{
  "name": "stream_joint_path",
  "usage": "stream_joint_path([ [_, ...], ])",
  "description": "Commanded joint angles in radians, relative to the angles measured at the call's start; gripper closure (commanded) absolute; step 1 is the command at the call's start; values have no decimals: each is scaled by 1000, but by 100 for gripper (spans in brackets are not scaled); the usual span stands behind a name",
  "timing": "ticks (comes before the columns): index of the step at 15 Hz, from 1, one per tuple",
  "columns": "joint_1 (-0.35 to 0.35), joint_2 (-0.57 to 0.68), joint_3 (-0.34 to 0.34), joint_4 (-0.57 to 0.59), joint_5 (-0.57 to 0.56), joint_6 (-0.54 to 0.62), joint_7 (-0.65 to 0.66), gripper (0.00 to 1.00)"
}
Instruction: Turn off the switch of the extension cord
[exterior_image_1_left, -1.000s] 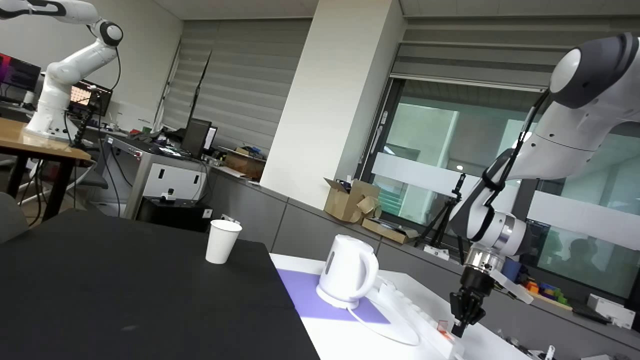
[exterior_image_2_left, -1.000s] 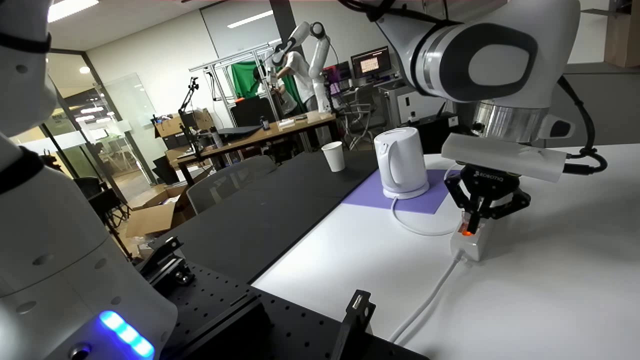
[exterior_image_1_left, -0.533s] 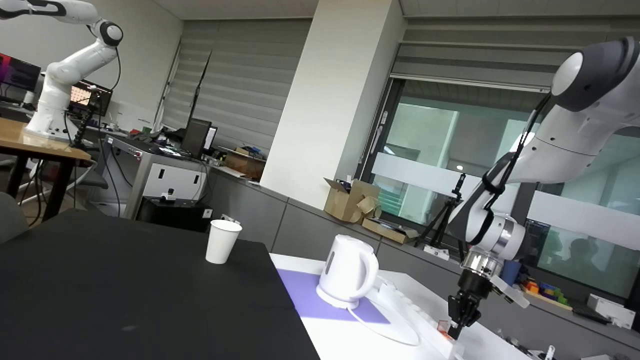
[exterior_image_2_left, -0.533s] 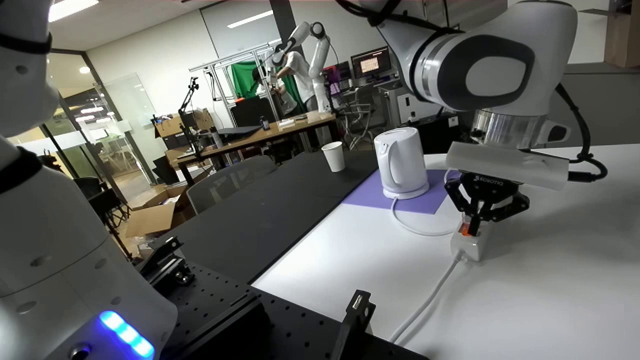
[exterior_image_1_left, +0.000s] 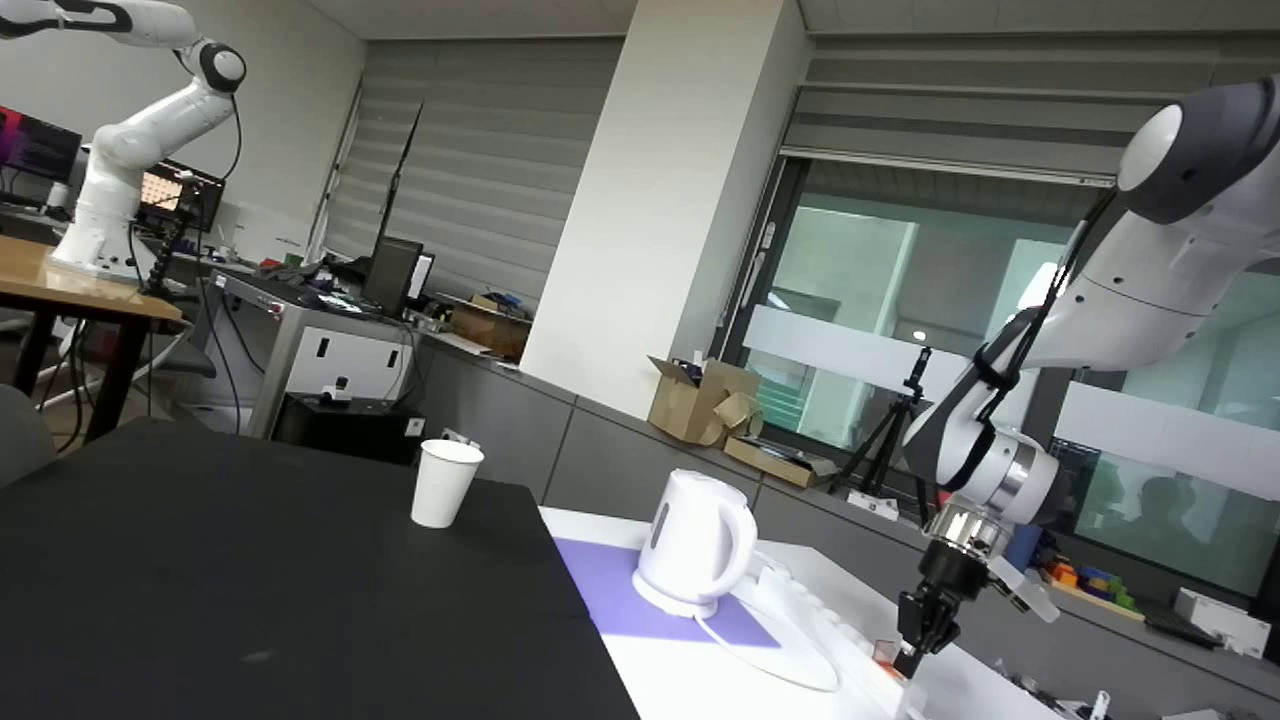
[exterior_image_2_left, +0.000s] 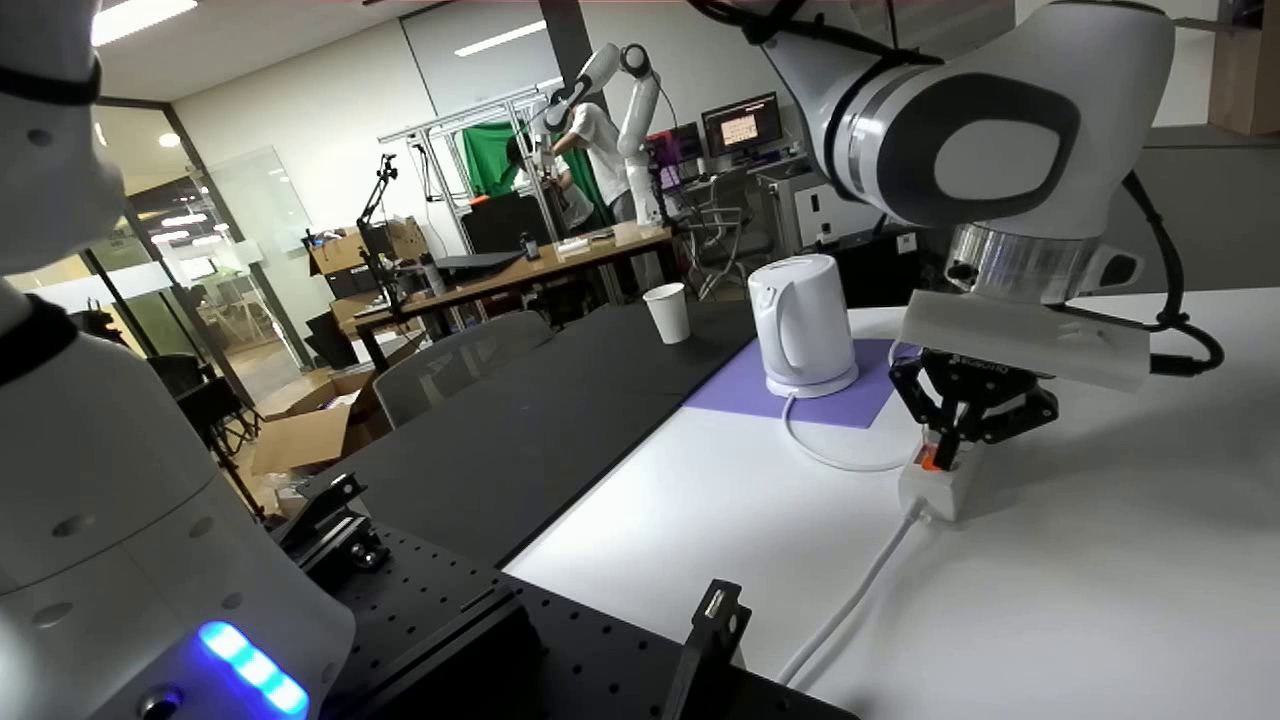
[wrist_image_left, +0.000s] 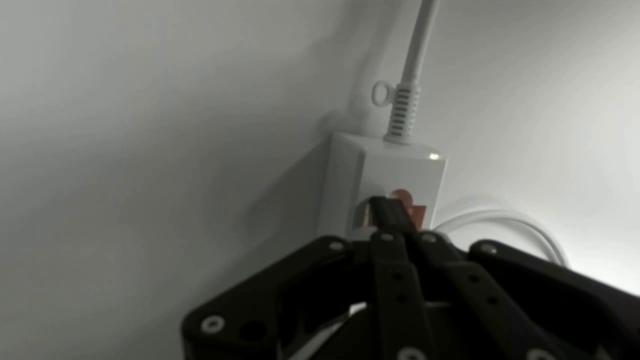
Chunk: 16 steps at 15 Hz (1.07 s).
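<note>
Extension cord (wrist_image_left: 387, 172) under the downturned pincer (wrist_image_left: 391, 202), arm (exterior_image_2_left: 980, 150) bent above.

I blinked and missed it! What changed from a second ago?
The closed gripper barely moved, staying down at the power-strip switch, whose orange glow now looks dimmer. Nothing was grabbed or let go. The white electric kettle and paper cup stayed put.

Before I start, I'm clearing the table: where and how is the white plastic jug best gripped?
Probably by its curved white handle, from the right in an exterior view: the jug stands upright and the handle bows outward there, above its thin white cord.
</note>
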Motion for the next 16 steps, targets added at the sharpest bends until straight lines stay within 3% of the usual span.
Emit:
stream_joint_path([
  [1, -23, 6, 30, -39, 28, 65, -44, 100],
  [6, -19, -3, 36, -85, 58, 167, -13, 100],
  [16, 9, -16, 32, -124, 82, 217, 106, 100],
])
